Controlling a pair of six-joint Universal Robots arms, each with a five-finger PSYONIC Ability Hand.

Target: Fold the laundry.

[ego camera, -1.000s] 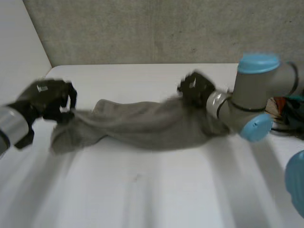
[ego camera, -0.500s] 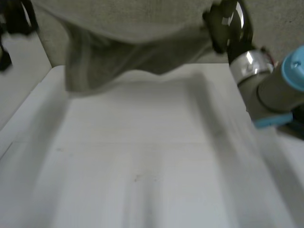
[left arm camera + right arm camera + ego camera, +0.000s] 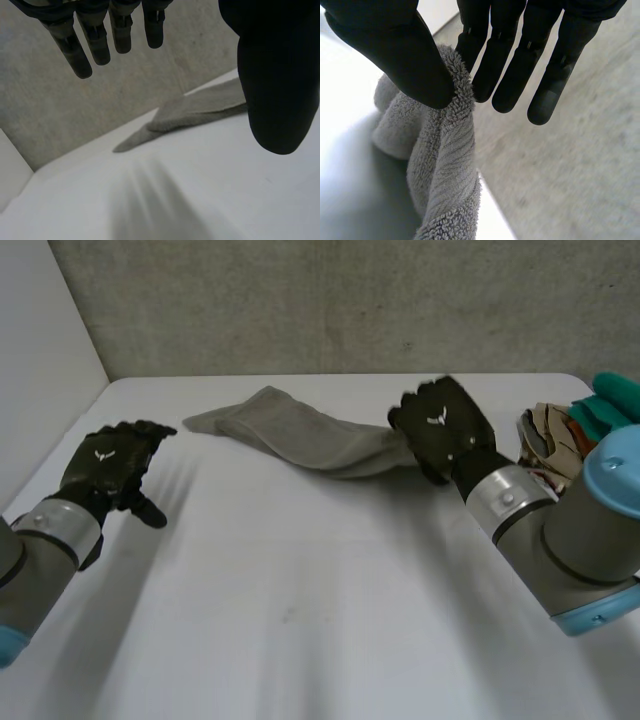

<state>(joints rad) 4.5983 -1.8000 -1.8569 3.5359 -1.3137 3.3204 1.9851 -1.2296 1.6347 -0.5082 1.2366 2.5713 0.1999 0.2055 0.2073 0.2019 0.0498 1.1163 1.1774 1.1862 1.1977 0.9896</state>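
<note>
Head view: towel (image 3: 310, 440) lies crosswise, right hand (image 3: 445, 430) pinching its end; left hand (image 3: 105, 470) relaxed.

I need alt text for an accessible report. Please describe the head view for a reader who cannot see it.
A grey towel lies stretched across the far side of a white table, one end pinched by the right robot hand. The left robot hand is open, apart from the towel. A pile of clothes lies at the table's right edge.

Left hand (image 3: 105, 472), right hand (image 3: 447, 437): black, white emblem (winged, perhaps), silvery cuffs (image 3: 505, 498).
</note>
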